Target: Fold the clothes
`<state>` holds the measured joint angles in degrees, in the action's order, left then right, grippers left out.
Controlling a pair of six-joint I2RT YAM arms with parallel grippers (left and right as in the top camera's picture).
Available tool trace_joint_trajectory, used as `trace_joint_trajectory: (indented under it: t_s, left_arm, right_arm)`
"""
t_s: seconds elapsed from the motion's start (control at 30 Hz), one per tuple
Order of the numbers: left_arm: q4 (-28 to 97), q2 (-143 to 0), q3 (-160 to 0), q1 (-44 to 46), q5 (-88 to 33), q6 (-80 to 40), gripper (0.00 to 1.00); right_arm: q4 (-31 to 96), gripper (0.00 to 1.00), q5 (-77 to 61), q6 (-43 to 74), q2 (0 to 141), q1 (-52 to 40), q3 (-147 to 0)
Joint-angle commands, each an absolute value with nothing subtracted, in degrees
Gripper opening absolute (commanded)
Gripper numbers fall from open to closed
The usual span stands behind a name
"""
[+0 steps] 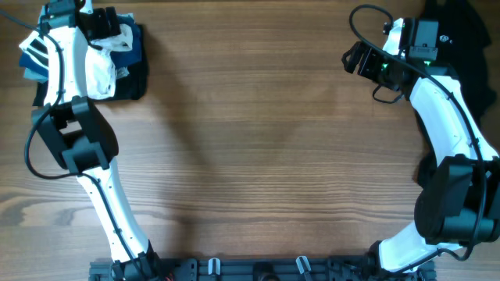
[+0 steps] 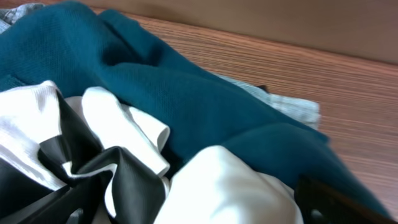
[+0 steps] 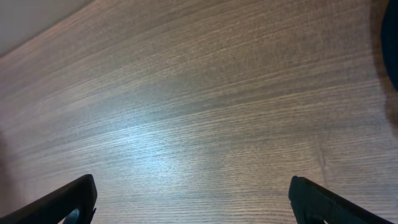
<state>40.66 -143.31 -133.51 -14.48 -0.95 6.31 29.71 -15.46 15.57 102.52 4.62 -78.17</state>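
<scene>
Overhead: wooden table (image 1: 258, 140), mostly bare; nothing is folded yet (the clothes (image 1: 117, 58) lie heaped, far left). Left wrist: left gripper (image 2: 199, 208), fingers apart, over crumpled blue shirt (image 2: 205, 106) and white T-shirt (image 2: 230, 186). Right wrist: right gripper (image 3: 193, 205) spread wide above bare wood, far right.

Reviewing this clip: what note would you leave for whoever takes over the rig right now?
Left pincer: down in the heap at the table's far left corner, with white cloth around it; it is open, not gripping.
Right pincer: open, empty, over bare wood.
Clothes: white T-shirt and blue shirt bunched together in that heap; black garment at the far right edge.
Done: nothing spread out or folded.
Left: probably draw one garment to the middle, flatten it, fold it, then do the others.
</scene>
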Motion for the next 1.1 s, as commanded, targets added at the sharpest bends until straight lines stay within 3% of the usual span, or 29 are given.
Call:
trace_joint_trajectory:
  t_s: [0.0, 0.13, 0.37, 0.7, 0.8, 0.97, 1.07]
  left_arm:
    - [42.24, -131.04, -132.35, -13.61, -5.74, 3.36, 1.00]
    - [44.80, -120.11, -132.35, -11.66, -5.74, 3.38, 1.00]
    - [44.84, -118.13, -132.33, -11.40, -5.74, 3.38, 1.00]
    - [44.86, -118.13, -132.33, -11.40, -5.74, 3.38, 1.00]
    - [44.86, -118.13, -132.33, -11.40, -5.74, 3.38, 1.00]
    - [44.86, -118.13, -132.33, -11.40, -5.74, 3.38, 1.00]
    - [44.84, -118.13, -132.33, -11.40, -5.74, 3.38, 1.00]
  right_arm:
    - [32.08, 1.00, -13.41, 7.01, 98.98, 4.36, -83.50]
    - [43.92, 1.00, -9.85, -2.94, 90.06, 4.34, -94.65]
    - [53.98, 1.00, -16.91, -2.79, 72.58, 4.34, -96.53]
    - [56.36, 1.00, -16.73, 0.36, 71.46, 4.23, -95.55]
    - [43.94, 1.00, -16.12, -2.48, 64.36, 3.95, -85.06]
    - [8.71, 1.00, -15.05, 0.91, 37.95, 3.25, -41.36]
    - [-3.97, 1.00, -10.90, 2.13, 23.55, 1.26, -21.39]
